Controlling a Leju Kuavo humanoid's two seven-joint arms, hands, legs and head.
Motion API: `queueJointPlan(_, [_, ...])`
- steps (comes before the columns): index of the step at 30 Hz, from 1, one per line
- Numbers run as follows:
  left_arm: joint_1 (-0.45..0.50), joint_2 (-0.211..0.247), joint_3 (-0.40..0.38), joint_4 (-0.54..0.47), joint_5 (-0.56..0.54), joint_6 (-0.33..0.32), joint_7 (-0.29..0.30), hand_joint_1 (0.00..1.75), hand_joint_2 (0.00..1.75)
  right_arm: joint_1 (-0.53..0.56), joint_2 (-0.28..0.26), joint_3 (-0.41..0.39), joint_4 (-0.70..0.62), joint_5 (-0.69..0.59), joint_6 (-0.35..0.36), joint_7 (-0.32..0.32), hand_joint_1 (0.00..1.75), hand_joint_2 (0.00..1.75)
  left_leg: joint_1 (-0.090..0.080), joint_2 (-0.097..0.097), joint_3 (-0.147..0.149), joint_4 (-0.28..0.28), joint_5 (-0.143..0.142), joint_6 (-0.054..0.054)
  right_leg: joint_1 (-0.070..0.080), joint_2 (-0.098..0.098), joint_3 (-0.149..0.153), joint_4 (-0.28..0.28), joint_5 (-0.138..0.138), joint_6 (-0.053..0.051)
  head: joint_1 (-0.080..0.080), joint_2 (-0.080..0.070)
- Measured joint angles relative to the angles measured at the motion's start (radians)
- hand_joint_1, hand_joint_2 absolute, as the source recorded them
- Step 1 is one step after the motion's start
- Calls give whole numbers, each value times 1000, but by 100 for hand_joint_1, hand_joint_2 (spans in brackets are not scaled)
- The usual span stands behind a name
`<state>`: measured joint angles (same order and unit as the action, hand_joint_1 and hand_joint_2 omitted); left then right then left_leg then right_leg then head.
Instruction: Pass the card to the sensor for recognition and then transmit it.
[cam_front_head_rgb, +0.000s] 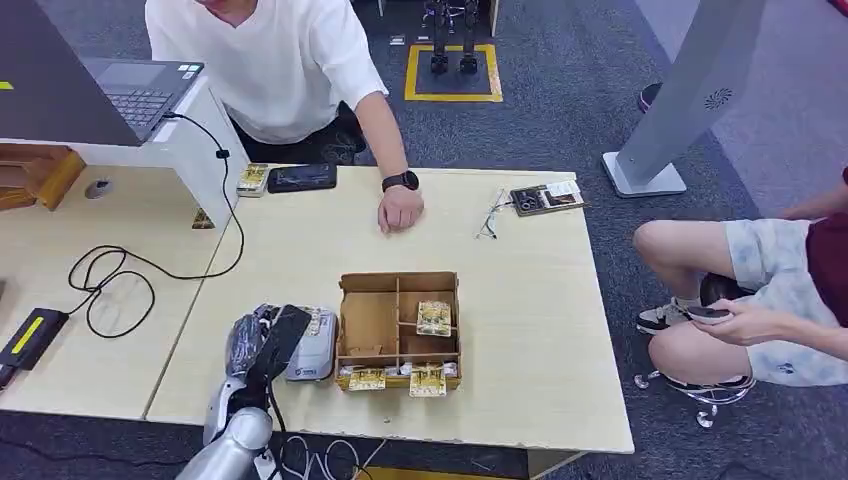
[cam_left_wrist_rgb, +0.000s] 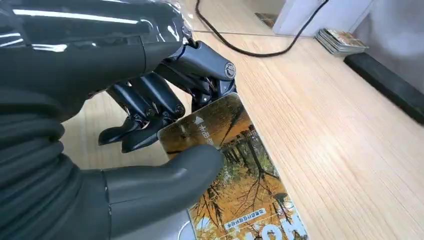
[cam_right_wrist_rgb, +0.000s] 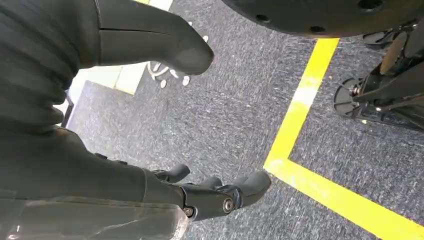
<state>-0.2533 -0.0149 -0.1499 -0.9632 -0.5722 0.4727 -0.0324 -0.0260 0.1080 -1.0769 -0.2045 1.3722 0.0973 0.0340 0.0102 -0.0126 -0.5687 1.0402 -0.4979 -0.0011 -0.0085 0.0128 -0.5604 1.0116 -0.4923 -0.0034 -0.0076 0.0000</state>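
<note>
Card (cam_left_wrist_rgb: 235, 170) pinched by left robot hand (cam_left_wrist_rgb: 150, 125) over sensor (cam_front_head_rgb: 312, 348).

The card (cam_left_wrist_rgb: 240, 185) with an autumn-tree picture carries small white printed characters, too blurred to read. No other text is legible.

A person in white (cam_front_head_rgb: 270, 60) rested a hand (cam_front_head_rgb: 400, 208) on the table (cam_front_head_rgb: 520, 330), near a phone (cam_front_head_rgb: 302, 177), a laptop (cam_front_head_rgb: 130, 90) and glasses (cam_front_head_rgb: 492, 215).

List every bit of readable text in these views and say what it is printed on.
Card pinched by the left robot hand: pale lines of print, too blurred to read.
Cards in the cardboard box: too small to read.
Grey card sensor: small mark, illegible.
</note>
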Motion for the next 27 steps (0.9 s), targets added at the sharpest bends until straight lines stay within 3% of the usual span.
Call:
queueJointPlan(10, [-12,-5,21,43,26,82,-46,175,175,-1,0,0,0,6,-2,0,0,175,0,0,0,0,0,0,0,0,0,0,0,0,0,0])
queueJointPlan(18, [-5,-19,36,28,77,106,-110,175,175,-1,0,0,0,19,-4,0,0,175,0,0,0,0,0,0,0,0,0,0,0,0,0,0])
queueJointPlan(22, [4,-28,36,-24,-20,192,-119,175,175,-1,0,0,0,21,-6,-1,0,175,0,0,0,0,0,0,0,0,0,0,0,0,0,0])
queueJointPlan(25, [8,-33,36,-63,-94,198,-117,175,175,-2,0,0,0,22,-7,-1,0,175,0,-1,0,0,0,0,0,-1,0,0,0,0,0,0])
queueJointPlan(27, [17,-43,46,-90,-158,198,-145,175,175,-2,0,0,0,24,-8,-3,0,175,0,0,0,0,0,0,0,0,0,0,0,0,0,0])
